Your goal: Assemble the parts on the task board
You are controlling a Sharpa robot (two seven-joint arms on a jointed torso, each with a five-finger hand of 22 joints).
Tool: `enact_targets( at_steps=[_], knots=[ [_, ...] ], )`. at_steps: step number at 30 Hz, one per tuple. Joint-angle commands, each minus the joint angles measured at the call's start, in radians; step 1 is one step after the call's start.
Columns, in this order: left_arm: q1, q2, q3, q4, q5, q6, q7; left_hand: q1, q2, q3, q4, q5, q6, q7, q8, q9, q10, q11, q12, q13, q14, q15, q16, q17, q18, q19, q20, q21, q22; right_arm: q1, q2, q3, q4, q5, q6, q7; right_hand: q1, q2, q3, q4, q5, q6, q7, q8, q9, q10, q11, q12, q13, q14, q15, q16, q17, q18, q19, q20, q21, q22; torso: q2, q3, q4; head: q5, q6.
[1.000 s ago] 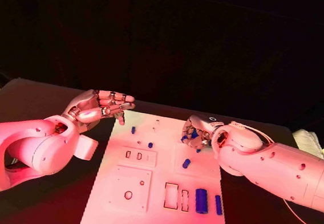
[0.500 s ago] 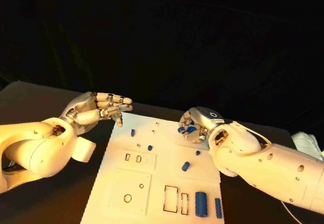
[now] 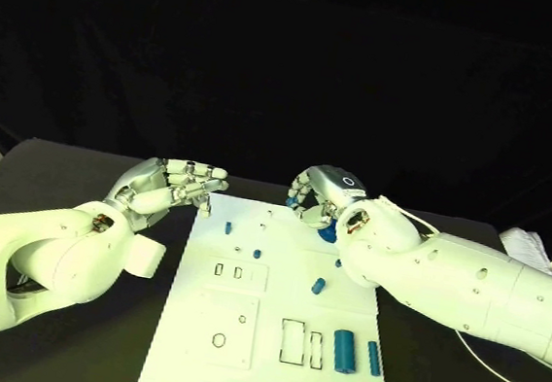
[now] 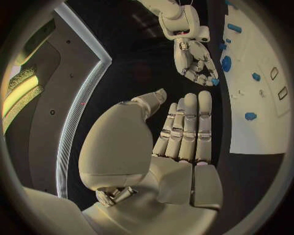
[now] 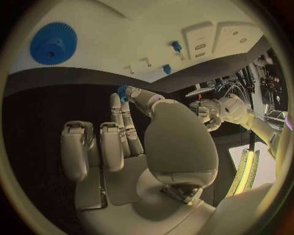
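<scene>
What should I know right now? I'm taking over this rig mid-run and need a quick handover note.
Right hand: pinches a small blue part at its fingertips, raised over the task board's far edge.
Left hand: holds nothing, fingers nearly straight, beside the board's far left corner.
On the board: blue gear, two small pegs, a loose piece mid-board, two cylinders near the right edge.
Left: place the held part, then the loose pieces; the rectangular slots look unfilled.
</scene>
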Motion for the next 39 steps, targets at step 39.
enact_targets(
  at_steps=[39],
  knots=[
    [0.029, 0.014, 0.001, -0.002, -0.002, 0.027, 0.001, -0.007, 0.004, 0.003, 0.005, 0.002, -0.009, 0.001, -0.004, 0.002, -0.009, 0.001, 0.002, 0.0, -0.01, 0.002, -0.008, -0.003, 0.014, -0.011, 0.003, 0.005, 0.003, -0.025, 0.124, -0.003, -0.142, 0.003, 0.098, -0.005, -0.007, -0.009, 0.002, -0.002, -0.01, -0.005, 0.007, -0.001, 0.008, 0.002, 0.005, -0.005, -0.001, 0.054, -0.003, -0.008, 0.033, -0.003, 0.039, -0.006, -0.008, 0.113, 0.01, -0.0081, 0.0138, 0.021, -0.018]
  ],
)
